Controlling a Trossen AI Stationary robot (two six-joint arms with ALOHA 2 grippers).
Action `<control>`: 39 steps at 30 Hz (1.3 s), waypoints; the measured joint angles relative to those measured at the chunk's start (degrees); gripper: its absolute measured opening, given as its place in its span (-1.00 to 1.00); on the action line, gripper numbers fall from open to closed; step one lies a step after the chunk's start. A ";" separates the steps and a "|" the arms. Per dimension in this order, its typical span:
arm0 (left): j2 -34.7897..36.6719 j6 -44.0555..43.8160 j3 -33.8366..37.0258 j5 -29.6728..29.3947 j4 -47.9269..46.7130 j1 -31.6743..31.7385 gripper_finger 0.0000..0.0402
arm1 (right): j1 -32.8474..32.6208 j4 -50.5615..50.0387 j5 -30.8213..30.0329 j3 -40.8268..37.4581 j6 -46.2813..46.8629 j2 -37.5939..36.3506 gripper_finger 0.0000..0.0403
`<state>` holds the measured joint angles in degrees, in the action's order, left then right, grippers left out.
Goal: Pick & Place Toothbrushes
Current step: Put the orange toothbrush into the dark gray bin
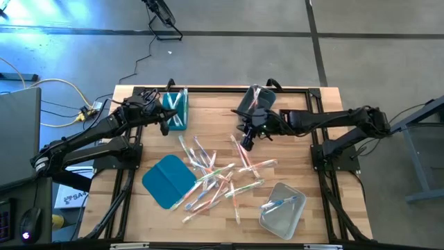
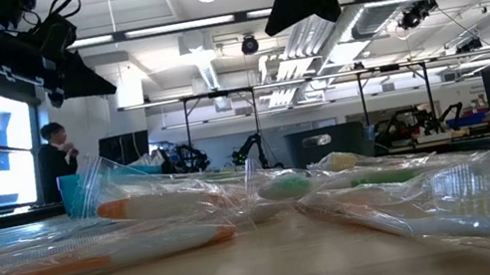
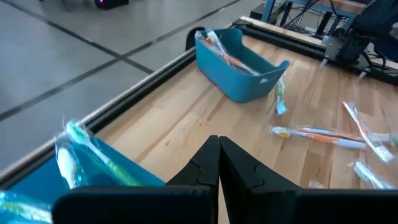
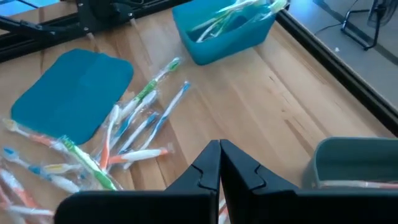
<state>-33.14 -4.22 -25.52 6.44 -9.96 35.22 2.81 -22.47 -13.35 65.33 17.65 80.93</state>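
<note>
Left gripper (image 1: 165,127): held above the far left part of the table, just beside the teal bin; its fingers (image 3: 205,163) are seen pressed together with nothing between them.
Right gripper (image 1: 246,142): held over the far middle of the table, near the grey bin; its fingers (image 4: 208,165) are likewise closed on nothing.
Toothbrushes (image 1: 215,177): the main heap is spread loose on the wood at the centre of the table, each stick wrapped in clear film, with green, orange and blue parts; several overlap one another.
Teal bin (image 1: 176,109): set at the far left edge of the table; a few toothbrushes are contained in it.
Grey bin (image 1: 254,99): placed at the far edge, centre-right; at least one toothbrush is seen inside.
Clear bin (image 1: 283,209): placed near the front right corner; one blue toothbrush is lying in it.
Teal lid (image 1: 166,180): laid flat on the table, left of the heap, touched by some sticks.
Table (image 1: 291,132): pale wooden planks in a dark frame.
Person (image 2: 55,161): seen far off in the room beyond the table.
</note>
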 joint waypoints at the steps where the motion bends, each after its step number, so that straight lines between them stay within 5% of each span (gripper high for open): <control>1: 0.00 -0.54 0.00 0.02 -0.40 0.00 -0.99 | -0.04 0.39 -1.01 -0.01 -0.04 0.02 -0.99; 9: 0.00 -0.58 0.00 0.00 -5.74 0.00 -0.99 | 0.82 7.92 -7.77 -0.04 -2.68 0.13 -0.99; 39: 0.00 0.97 0.00 -0.03 -3.90 0.00 -0.99 | 5.49 11.31 -4.33 -0.04 -8.91 0.15 -0.99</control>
<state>-33.15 -3.25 -25.52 6.41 -13.85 35.22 8.29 -11.17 -17.68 65.30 8.74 81.08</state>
